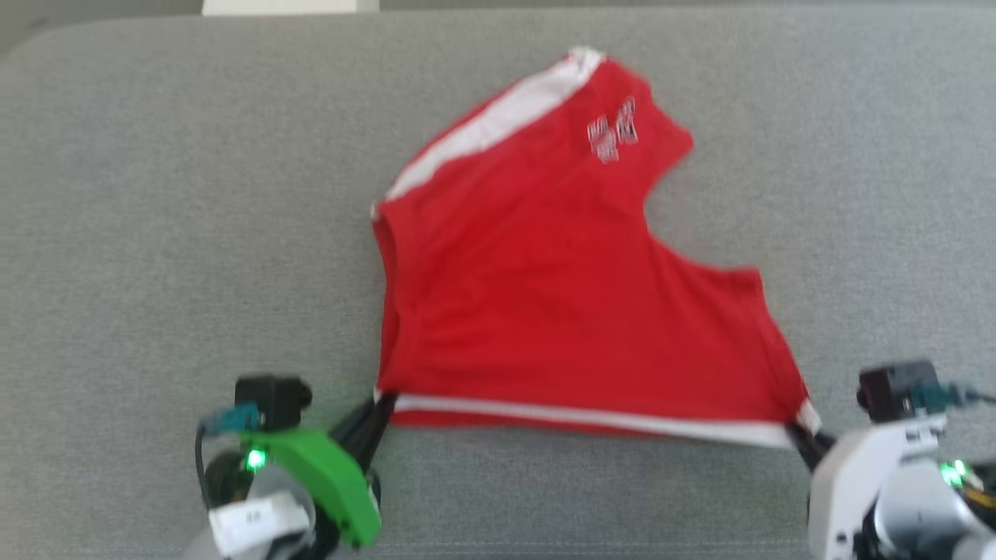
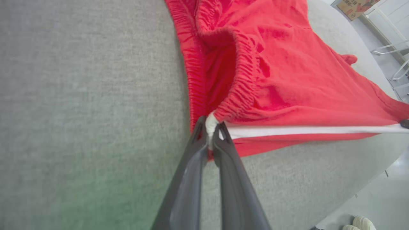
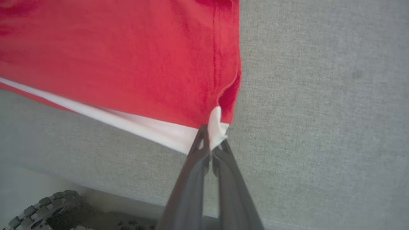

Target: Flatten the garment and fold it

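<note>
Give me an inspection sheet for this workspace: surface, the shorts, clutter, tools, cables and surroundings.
Surface: grey woven pad, smooth.
Job's things: red shorts spread out, waistband toward the robot's left. The near white-striped edge is pulled taut between the tools. Light creases.
Clutter: nothing seen.
Grippers: left tool shut on the waistband corner. Right tool shut on the leg-hem corner.
Cables: teal-plugged lead at the left wrist camera, another at the right one, both apart from the cloth.
Surroundings: cardboard box, white metal frame and pale shoes on the floor, plus a treaded wheel.
</note>
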### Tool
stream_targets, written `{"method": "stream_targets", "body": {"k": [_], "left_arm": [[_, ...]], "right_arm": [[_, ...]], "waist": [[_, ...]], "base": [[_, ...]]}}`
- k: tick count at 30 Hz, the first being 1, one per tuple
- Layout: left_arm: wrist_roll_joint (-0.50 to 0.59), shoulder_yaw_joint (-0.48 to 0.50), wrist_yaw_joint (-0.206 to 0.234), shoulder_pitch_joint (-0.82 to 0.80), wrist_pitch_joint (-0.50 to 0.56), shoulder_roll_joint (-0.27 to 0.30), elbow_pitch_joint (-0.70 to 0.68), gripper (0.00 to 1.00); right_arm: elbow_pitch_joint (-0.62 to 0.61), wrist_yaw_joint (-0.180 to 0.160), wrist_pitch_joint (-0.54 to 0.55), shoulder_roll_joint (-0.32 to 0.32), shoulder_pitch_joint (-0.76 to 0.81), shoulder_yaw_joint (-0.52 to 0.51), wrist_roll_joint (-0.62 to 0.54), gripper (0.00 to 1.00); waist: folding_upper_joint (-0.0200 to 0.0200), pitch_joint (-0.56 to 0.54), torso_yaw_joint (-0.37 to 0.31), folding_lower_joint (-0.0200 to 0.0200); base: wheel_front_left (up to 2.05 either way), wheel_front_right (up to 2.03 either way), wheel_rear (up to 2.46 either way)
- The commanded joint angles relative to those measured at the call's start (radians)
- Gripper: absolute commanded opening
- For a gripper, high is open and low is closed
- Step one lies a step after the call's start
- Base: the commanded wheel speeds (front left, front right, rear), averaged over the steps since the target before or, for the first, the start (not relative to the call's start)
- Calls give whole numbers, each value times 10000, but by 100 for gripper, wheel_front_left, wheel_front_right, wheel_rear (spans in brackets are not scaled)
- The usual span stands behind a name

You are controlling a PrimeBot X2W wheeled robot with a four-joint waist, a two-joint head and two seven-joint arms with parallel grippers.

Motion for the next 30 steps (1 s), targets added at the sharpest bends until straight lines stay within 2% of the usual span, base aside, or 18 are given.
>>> {"method": "stream_targets", "body": {"k": [1, 7, 12, 16, 22, 24, 30], "left_arm": [[-50, 33, 239, 441, 83, 269, -242, 0], [-7, -193, 851, 1616, 363, 552, -1602, 0], [154, -326, 920, 1488, 91, 207, -2259, 0], [413, -447, 863, 740, -6, -163, -2280, 0], [564, -554, 649, -724, 2, -870, -1896, 0], [583, -522, 591, -1247, -14, -1094, -1666, 0], [672, -343, 642, -2486, -110, -1593, -852, 0]], "right_arm": [[-248, -21, 104, 91, 370, -212, -139, 0], [-1048, -21, 226, 478, 1448, -751, -234, 0], [-1183, -21, -522, 465, 917, -792, -334, 0], [-978, -21, -817, -10, -103, -483, -515, 0], [-208, -21, -660, -1108, -2218, 101, -607, 0], [197, -21, -577, -1488, -3115, 295, -651, 0], [1670, -21, -606, -2076, -5489, 742, -611, 0]], "waist": [[0, -363, 168, 1], [0, -534, 350, 1], [0, -529, 494, 1], [0, -416, 668, 1], [0, 10, 985, 1], [0, 253, 1127, 1], [0, 1027, 1630, 1]], "base": [[0, 0, 0], [0, 0, 0], [0, 0, 0], [0, 0, 0], [0, 0, 0], [0, 0, 0], [0, 0, 0]]}}
